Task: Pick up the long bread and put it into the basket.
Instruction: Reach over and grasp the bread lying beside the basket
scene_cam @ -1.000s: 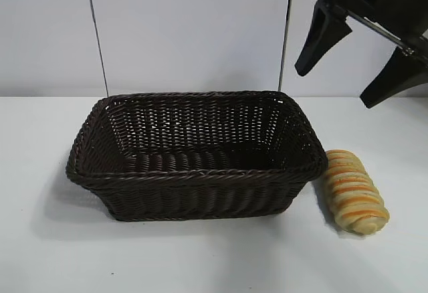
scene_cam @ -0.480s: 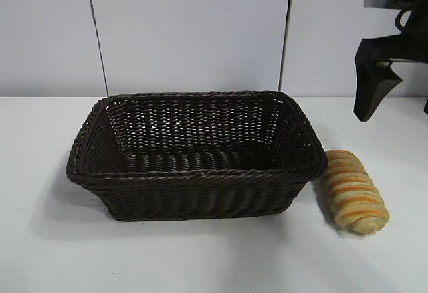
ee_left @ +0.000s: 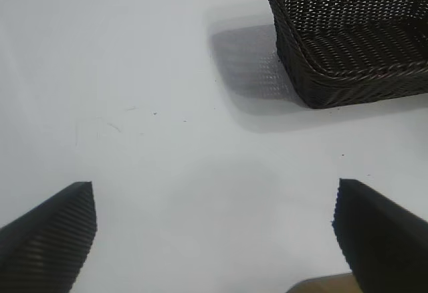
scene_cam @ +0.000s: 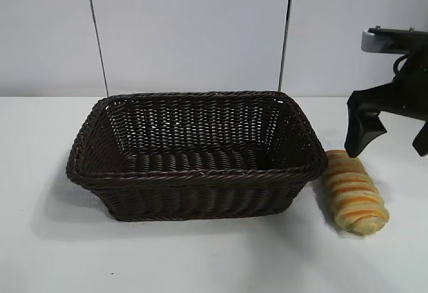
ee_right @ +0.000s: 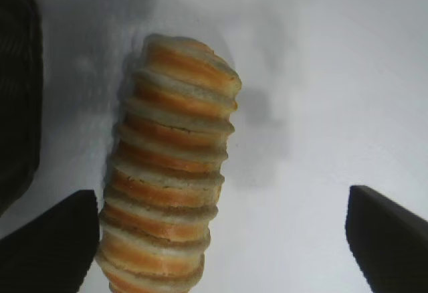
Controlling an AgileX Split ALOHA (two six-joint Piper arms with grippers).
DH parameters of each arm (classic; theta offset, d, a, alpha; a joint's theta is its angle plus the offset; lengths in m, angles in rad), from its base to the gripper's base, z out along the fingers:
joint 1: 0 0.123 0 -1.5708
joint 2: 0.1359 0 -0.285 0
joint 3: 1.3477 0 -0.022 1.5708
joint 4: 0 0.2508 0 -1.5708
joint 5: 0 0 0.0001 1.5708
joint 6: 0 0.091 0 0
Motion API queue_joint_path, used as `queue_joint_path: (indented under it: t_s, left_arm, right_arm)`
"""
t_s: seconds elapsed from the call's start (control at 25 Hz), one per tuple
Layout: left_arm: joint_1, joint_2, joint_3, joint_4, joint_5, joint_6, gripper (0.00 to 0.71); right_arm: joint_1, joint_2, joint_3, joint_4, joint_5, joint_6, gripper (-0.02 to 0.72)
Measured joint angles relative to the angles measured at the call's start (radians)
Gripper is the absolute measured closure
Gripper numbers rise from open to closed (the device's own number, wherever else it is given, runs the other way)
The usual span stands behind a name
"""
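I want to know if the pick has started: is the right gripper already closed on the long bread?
No. The right gripper is open, its fingers spread wide, with the long bread lying untouched on the table beside the basket.

Bright even lighting washing over white table (scene_cam: 200,259). Wicker basket (scene_cam: 194,196) casting soft shadow toward exterior view's left; long bread (ee_right: 170,172) casting faint grey shadow. Gripper fingers (ee_left: 47,236) looming blurred.

White tabletop (scene_cam: 200,259), pale panelled wall (scene_cam: 194,32) behind it, two thin dark vertical seams, soft even light
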Motion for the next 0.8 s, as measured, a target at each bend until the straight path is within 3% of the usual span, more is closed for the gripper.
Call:
queue_joint_path:
  t_s: [0.12,0.16,0.36,0.44,0.64,0.8]
  left_arm:
    - [0.000,0.000,0.000,0.000,0.000,0.000,0.016]
    - [0.000,0.000,0.000,0.000,0.000,0.000,0.016]
    - [0.000,0.000,0.000,0.000,0.000,0.000,0.016]
    - [0.000,0.000,0.000,0.000,0.000,0.000,0.016]
    - [0.000,0.000,0.000,0.000,0.000,0.000,0.016]
    - [0.000,0.000,0.000,0.000,0.000,0.000,0.016]
  right_arm:
    - [0.000,0.029,0.000,0.028,-0.017,0.000,0.024]
    - [0.000,0.034,0.000,0.034,-0.020,0.000,0.076]
    - [0.001,0.044,0.000,0.065,-0.022,0.021,0.517]
    - [0.001,0.044,0.000,0.065,-0.020,0.027,0.609]
    - [0.001,0.027,0.000,0.056,0.005,0.030,0.642]
    - [0.001,-0.052,-0.023,0.027,0.087,0.031,0.642]
